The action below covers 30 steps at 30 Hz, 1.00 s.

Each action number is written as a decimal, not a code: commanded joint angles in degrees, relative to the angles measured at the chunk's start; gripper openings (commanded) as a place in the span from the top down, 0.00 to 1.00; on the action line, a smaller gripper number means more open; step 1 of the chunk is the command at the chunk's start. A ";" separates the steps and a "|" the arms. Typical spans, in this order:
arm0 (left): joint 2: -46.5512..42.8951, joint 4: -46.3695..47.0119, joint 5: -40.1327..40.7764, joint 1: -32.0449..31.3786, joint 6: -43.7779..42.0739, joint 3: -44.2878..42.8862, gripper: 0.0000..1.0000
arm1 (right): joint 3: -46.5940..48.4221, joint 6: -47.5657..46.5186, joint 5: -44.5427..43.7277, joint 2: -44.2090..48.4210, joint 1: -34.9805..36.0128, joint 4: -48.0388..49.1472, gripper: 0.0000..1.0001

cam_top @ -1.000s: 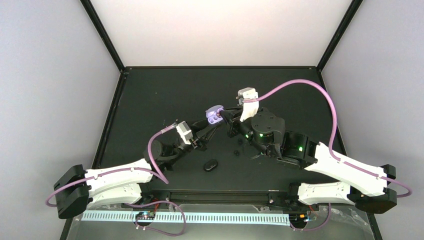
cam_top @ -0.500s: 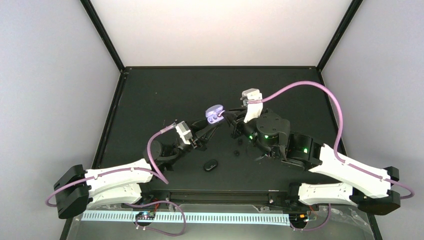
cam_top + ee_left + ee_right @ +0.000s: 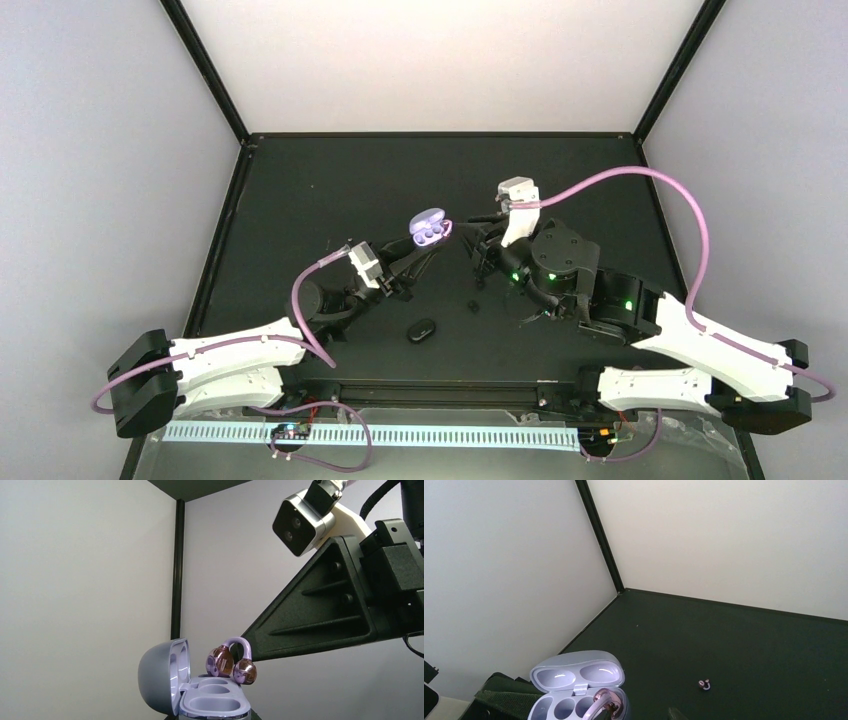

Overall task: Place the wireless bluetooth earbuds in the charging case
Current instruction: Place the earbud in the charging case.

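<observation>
Clamping the open charging case point(image 3: 430, 229) in my left fingers point(image 3: 420, 250), pink earbud point(image 3: 231, 663) perched on its wells; right fingers point(image 3: 469, 241) apart or together, I cannot tell

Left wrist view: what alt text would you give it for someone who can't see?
An open lilac charging case sits at the bottom, lid tipped back to the left, with a glossy pinkish-purple earbud perched at its far socket. The right arm's black wedge-shaped pincer reaches in from the right, its tip at the earbud's loop, against pale walls.
</observation>
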<state>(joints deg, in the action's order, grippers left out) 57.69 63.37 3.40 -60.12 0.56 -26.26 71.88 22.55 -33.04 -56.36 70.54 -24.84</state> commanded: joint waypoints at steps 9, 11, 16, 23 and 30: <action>-1.17 3.16 -0.84 -0.35 1.53 -2.39 0.98 | 2.40 -1.63 2.10 -2.23 0.35 0.35 0.73; -1.09 3.03 -0.89 -0.35 1.56 -2.47 0.99 | 2.77 -1.67 2.43 -2.64 0.39 0.34 0.73; -1.18 2.94 -0.91 -0.35 1.55 -2.39 0.98 | 3.14 -1.76 1.96 -3.14 0.31 -0.24 0.73; -1.37 2.89 -0.92 -0.35 1.70 -2.26 0.98 | 2.91 -1.45 2.03 -1.93 0.37 -0.82 0.72; -2.25 2.00 -1.69 -0.34 2.37 -1.35 0.99 | 5.11 -2.66 5.48 0.60 0.35 -3.07 0.66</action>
<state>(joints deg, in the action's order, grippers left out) 57.06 63.40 3.27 -60.12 1.89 -26.26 74.13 20.86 -28.42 -57.58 70.54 -26.59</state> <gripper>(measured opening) 0.252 0.333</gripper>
